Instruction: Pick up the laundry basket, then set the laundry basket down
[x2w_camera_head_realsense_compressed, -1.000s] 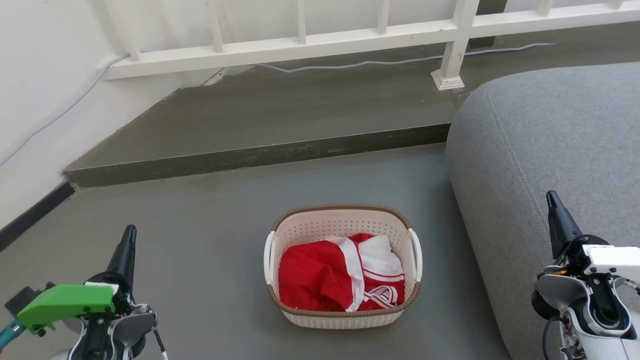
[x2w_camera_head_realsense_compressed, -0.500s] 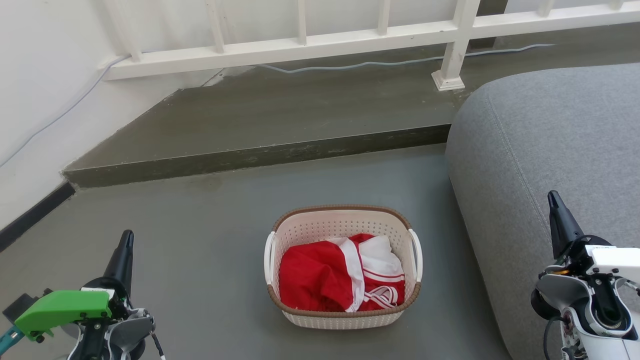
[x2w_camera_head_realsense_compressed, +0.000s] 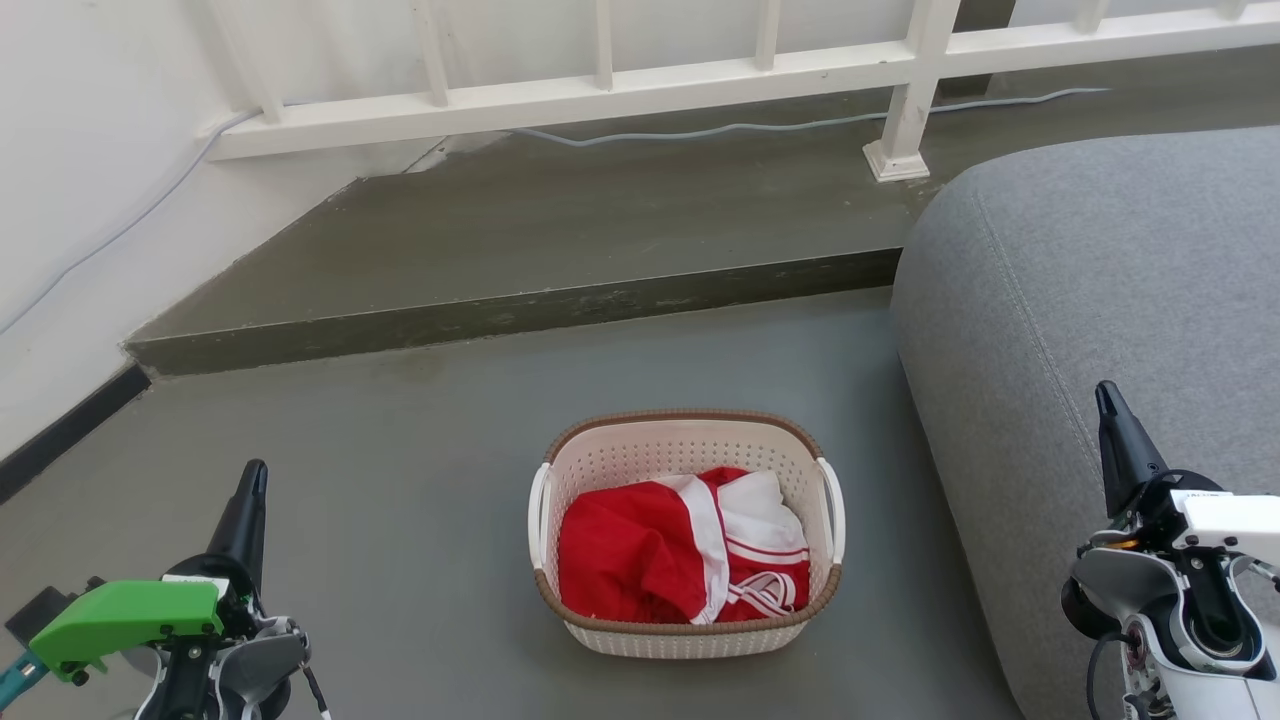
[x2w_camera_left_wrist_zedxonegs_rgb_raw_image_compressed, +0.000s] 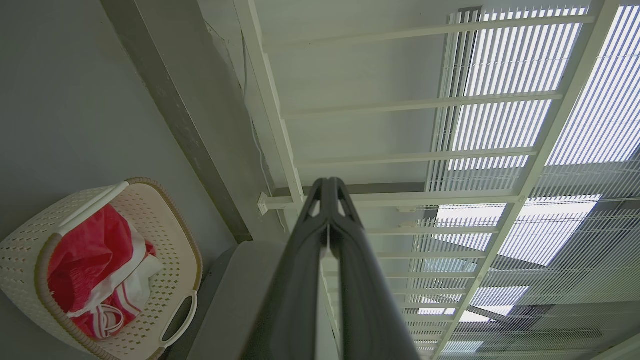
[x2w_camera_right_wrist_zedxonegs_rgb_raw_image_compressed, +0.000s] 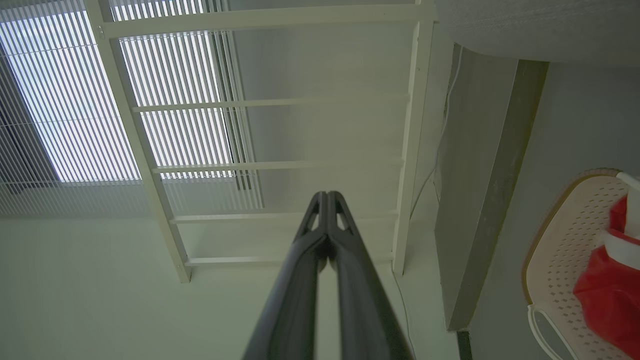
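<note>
laundry basket on floor, couch near right rim | left hand, right hand closed tight, empty

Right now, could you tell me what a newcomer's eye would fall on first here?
The red-and-white clothing in the laundry basket, mid-floor in the head view, stands out first. Then the grey sofa at right and the green cover behind the left gripper at lower left.

Lighting: soft, even daylight; head view bright and sharp. Shadows: faint, on the floor beside the laundry basket. Glare: blinds blown out white in both wrist views. Distortion: railing bars splay toward wrist-view edges. Focus: left fingers soft near lens.
</note>
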